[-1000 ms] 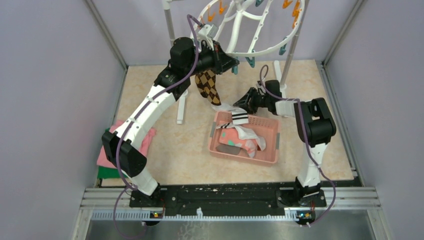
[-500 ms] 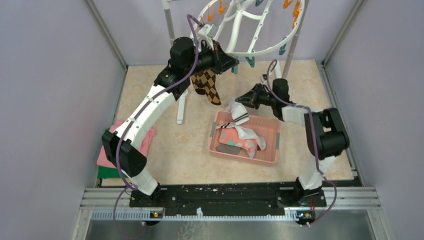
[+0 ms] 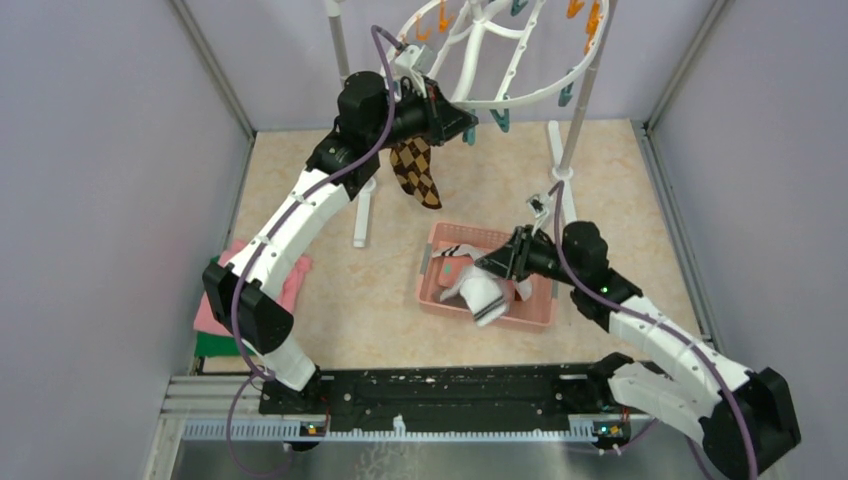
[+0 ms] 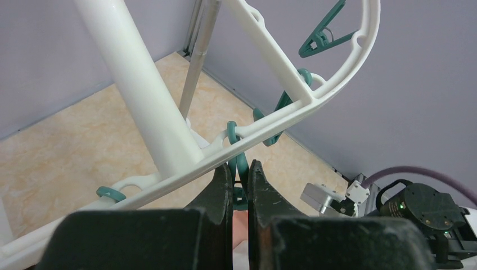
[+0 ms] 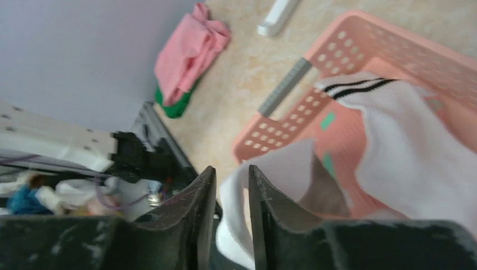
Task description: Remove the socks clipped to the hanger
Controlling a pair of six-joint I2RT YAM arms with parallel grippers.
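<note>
My left claw point(image 3: 462, 124) is up in the upper middle of the frame at the lower rim of the hanger point(image 3: 530, 98), squeezed together on a teal clip point(image 4: 238, 166), and the argyle sock point(image 3: 415, 170) hangs just under it. My right claw point(image 3: 492, 270) is in the centre, low over the pink basket point(image 3: 535, 318), its fingers nearly together with the cloth of a white sock point(image 3: 480, 297) pinched between them. Bare desk point(image 3: 350, 300) lies open left of the basket. The purple walls close in at both frame edges, and the stand's pole point(image 3: 575, 110) rises just above my right arm. Only my left wrist view shows the clip between my fingers. My right wrist view shows the basket's near wall point(image 5: 281, 124) just beside my fingertips, a striped sock point(image 5: 394, 140) inside it, and the folded cloths point(image 5: 188, 50) at upper left.
</note>
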